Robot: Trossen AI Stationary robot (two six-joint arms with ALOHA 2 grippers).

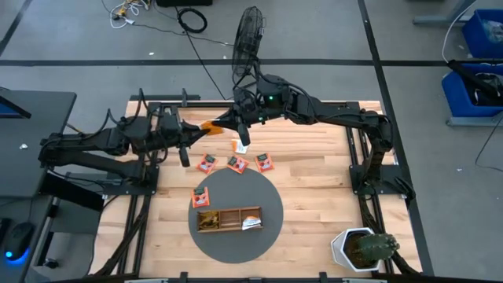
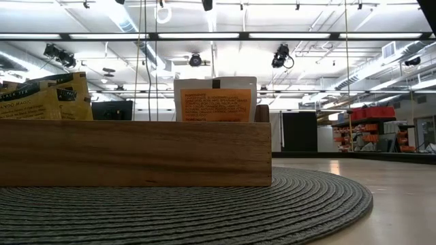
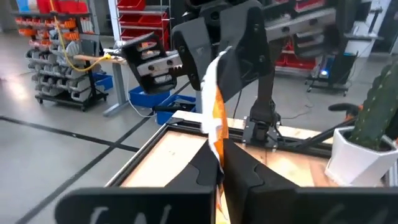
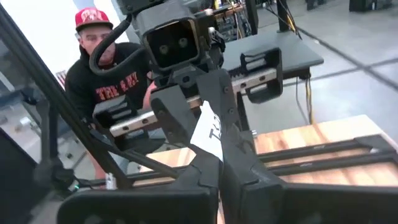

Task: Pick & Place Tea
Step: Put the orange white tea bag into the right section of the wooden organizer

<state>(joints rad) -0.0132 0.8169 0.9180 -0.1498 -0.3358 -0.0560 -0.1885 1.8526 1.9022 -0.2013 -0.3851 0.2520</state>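
Our left end effector (image 1: 206,127) and right end effector (image 1: 228,122) meet tip to tip, both clamped on one orange tea sachet (image 1: 211,124) held edge-up between them. Below and toward the table's front sits the wooden tray (image 1: 229,219).

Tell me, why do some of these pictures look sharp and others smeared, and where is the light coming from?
Low view: ceiling strip lights glow bright, the wooden tray stands crisp against them. Left wrist view: the orange sachet in the left gripper is soft, the room behind blurred. Right wrist view: the right gripper and its white sachet are slightly smeared.
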